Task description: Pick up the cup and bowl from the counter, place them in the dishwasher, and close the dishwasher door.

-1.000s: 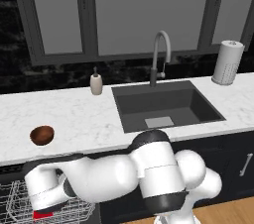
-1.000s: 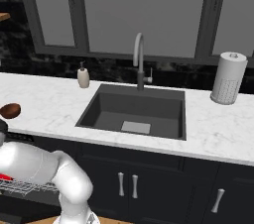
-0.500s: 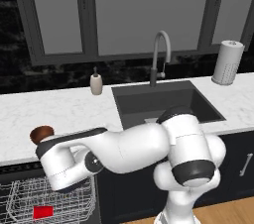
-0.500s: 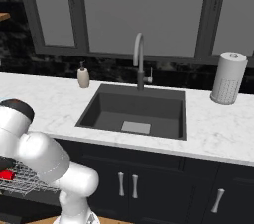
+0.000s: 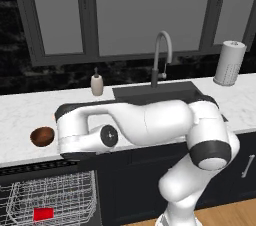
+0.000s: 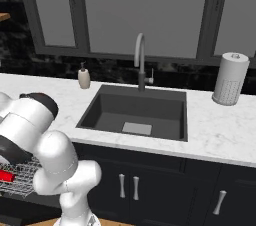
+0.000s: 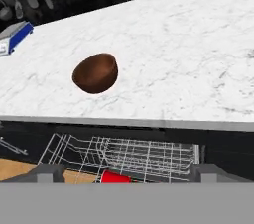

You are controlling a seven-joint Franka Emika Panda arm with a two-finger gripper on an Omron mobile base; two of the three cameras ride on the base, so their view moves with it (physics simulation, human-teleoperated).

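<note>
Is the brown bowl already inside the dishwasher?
No, the bowl sits on the white counter, while the dishwasher rack below holds the red cup.

Rendered scene, evenly and softly lit, no visible light source. The counter point(image 5: 20, 115) reads bright; the backsplash and lower cabinets read dark. The bowl point(image 7: 95, 73) casts no visible shadow. Edges slightly soft; no glare or distortion.

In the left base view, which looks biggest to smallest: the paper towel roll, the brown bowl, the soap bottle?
1. paper towel roll
2. and 3. bowl and soap bottle: they look alike; the bowl is nearer the camera, so I won't rank them.
</note>
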